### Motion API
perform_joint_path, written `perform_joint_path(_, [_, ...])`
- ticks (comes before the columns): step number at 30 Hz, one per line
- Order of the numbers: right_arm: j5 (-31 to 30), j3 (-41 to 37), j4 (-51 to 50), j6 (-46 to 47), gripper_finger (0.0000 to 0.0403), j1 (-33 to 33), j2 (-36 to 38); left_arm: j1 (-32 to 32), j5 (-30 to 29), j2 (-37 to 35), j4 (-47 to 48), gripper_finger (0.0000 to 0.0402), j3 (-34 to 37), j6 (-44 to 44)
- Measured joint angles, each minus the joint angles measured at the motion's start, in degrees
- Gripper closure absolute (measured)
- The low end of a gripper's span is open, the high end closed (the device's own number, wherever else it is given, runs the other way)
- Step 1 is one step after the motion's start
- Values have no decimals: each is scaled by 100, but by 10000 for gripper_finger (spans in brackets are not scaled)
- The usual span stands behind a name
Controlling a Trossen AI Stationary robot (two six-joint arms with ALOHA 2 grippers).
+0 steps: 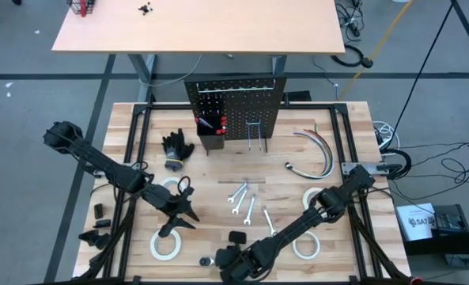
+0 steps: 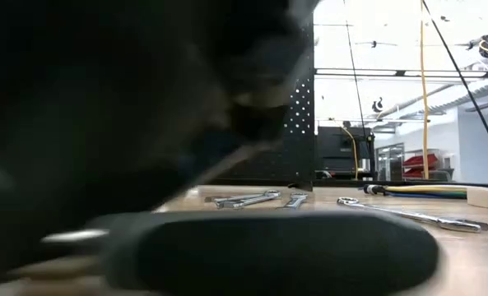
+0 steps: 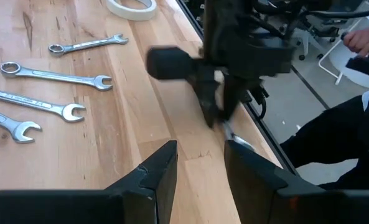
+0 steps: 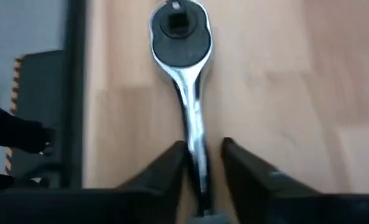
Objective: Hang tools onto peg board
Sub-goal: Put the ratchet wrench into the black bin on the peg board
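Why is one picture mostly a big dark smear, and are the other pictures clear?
Low view: a dark blurred shape close to the lens fills the left side, while the wrenches beyond stay fairly sharp. Right wrist view: the ratchet is soft, with glare along its shaft. High view: evenly lit and sharp.

Glossy metal ratchet (image 4: 185, 93); matt pale wood tabletop (image 4: 277, 81); shiny steel wrenches (image 3: 53, 74).

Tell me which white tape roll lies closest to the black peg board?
The tape roll on the left side of the table, just below the glove. It lies slightly nearer the peg board than the right roll, and the two front rolls are farthest.
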State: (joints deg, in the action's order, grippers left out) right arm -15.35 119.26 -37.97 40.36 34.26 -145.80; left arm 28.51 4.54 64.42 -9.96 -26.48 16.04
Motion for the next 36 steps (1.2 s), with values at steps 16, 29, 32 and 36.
perform_joint_path(16, [-604,-103,-808,617,367,-214,1084,-117,70,-219,-1428,267,2,-3])
perform_joint_path(29, [-4259,-59,-1829,901,367,21,2532,-663,535,-816,-2710,267,0,169])
perform_joint_path(32, [-5117,-70,-1921,1310,367,143,2709,-730,600,-857,-2999,267,0,400])
perform_joint_path(36, [-5415,-59,-1798,1643,367,384,3029,-728,604,-857,-3283,267,0,597])
